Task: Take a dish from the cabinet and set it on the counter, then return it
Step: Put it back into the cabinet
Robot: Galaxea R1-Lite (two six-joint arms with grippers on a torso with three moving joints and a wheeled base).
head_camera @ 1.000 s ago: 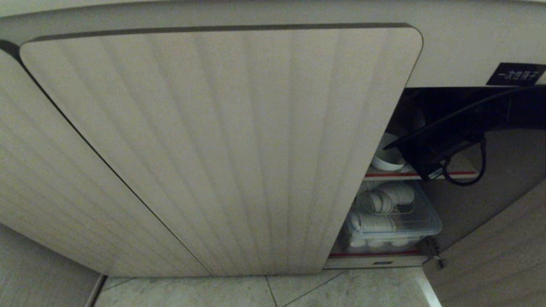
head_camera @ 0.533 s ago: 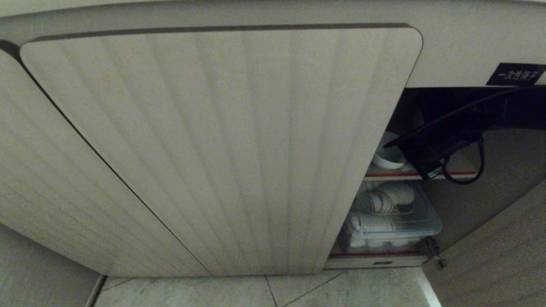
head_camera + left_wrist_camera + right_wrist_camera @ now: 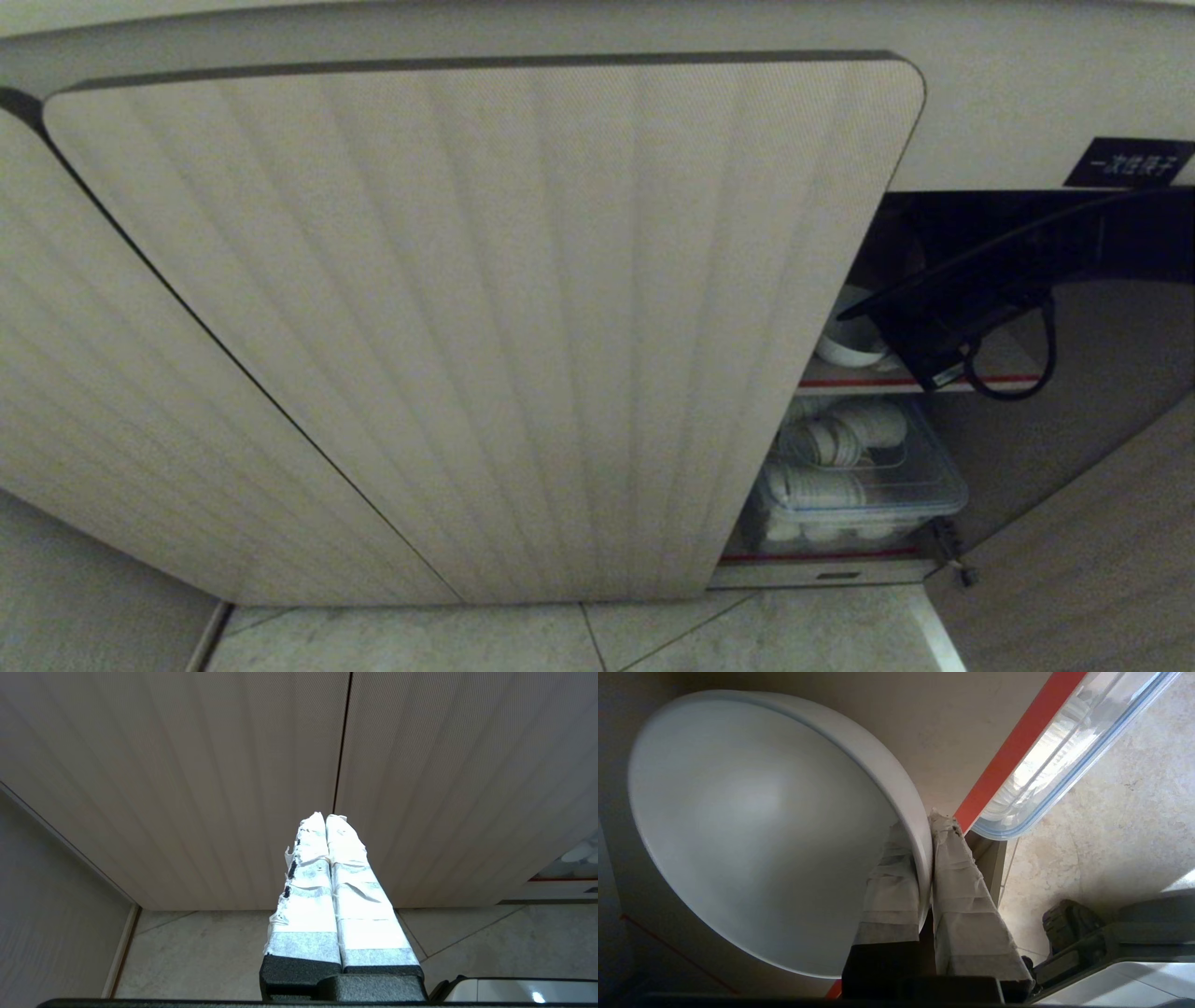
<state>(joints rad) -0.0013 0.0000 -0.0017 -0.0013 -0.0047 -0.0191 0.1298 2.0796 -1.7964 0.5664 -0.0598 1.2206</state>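
Observation:
The dish (image 3: 752,826), a plain white bowl, is over the upper shelf (image 3: 962,732) of the cabinet. My right gripper (image 3: 925,828) is shut on its rim, one taped finger inside the bowl and one outside. In the head view the dark right arm (image 3: 971,308) reaches through the open side and covers most of the dish (image 3: 845,353). Whether the dish rests on the shelf I cannot tell. My left gripper (image 3: 325,817) is shut and empty, parked low in front of the closed cabinet doors (image 3: 233,765). The counter is out of view.
A ribbed beige door (image 3: 485,317) hides the left part of the opening. On the lower shelf stands a clear lidded box (image 3: 859,476) of white dishes. The opened door (image 3: 1102,541) stands at the right, a black label (image 3: 1130,161) above it, and tiled floor (image 3: 653,639) below.
My right arm has barely moved with the dish, so about as much of the dish shows. The left arm has not moved.

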